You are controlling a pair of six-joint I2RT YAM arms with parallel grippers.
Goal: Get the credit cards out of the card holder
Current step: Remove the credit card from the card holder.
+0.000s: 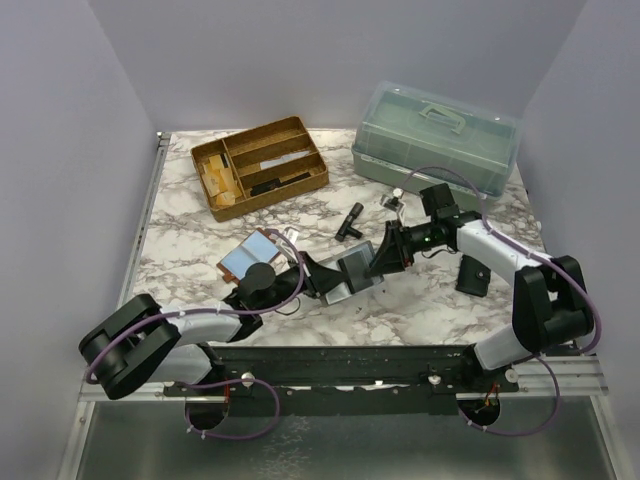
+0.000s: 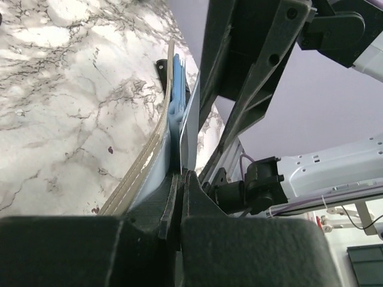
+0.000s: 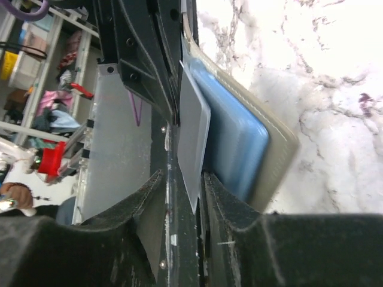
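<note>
Left jaws clamp one tan, blue-lined card holder (image 2: 149, 155); right jaws are open around one pale thin card (image 3: 194, 131) above the marble tabletop (image 1: 180, 240).

The desk (image 1: 420, 300) is patterned in white marble with grey and black veins. The card holder (image 3: 278, 158) is finished in beige outside and lined in light blue. The credit card (image 3: 192, 140) is shown pale bluish grey. The tray (image 1: 270, 198) is coloured golden brown, the lidded box (image 1: 437, 135) translucent grey-green.

Credit card (image 3: 192, 143) in card holder (image 1: 352, 272); tray (image 1: 275, 197), box (image 1: 437, 135) behind
</note>
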